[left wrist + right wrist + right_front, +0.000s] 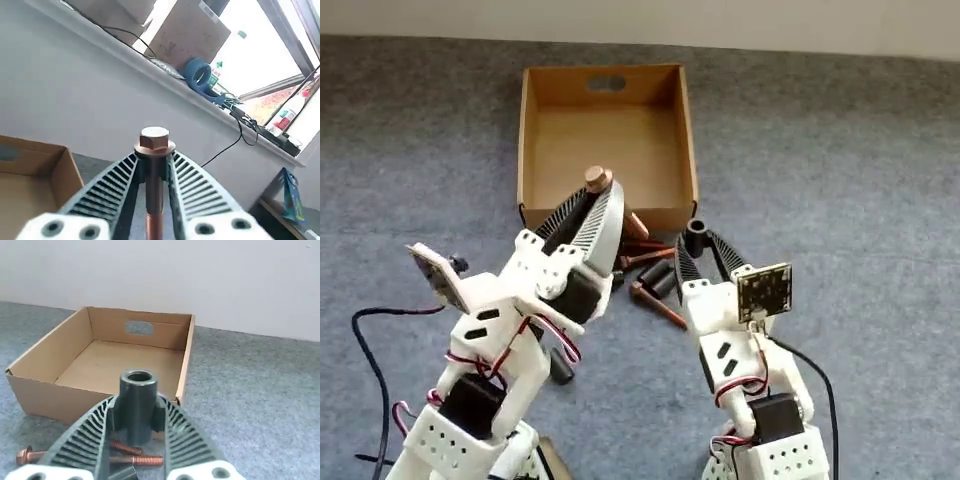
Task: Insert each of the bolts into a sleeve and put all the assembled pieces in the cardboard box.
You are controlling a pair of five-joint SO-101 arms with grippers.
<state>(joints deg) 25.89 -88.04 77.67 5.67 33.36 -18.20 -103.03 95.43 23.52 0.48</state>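
Carpet (840,180), grey and flat, runs wide at 3 o'clock and 9 o'clock of the cardboard box (526,140). From above, the box sits at 12 o'clock with its top open, and its near wall is just past both grippers. The left gripper (595,200) is up high by that wall, squeezed tight on one bolt (154,142), head up. The right gripper (697,246) is closed around one dark sleeve (137,405), which stands upright.

Between the arms, at 6 o'clock of the box, lie at least three loose bolts (655,305) and two loose sleeves (658,272) in a heap. One spare sleeve (560,365) lies by the left arm.

A white wall (225,280) stands behind the box, with a window ledge (100,41) higher up.
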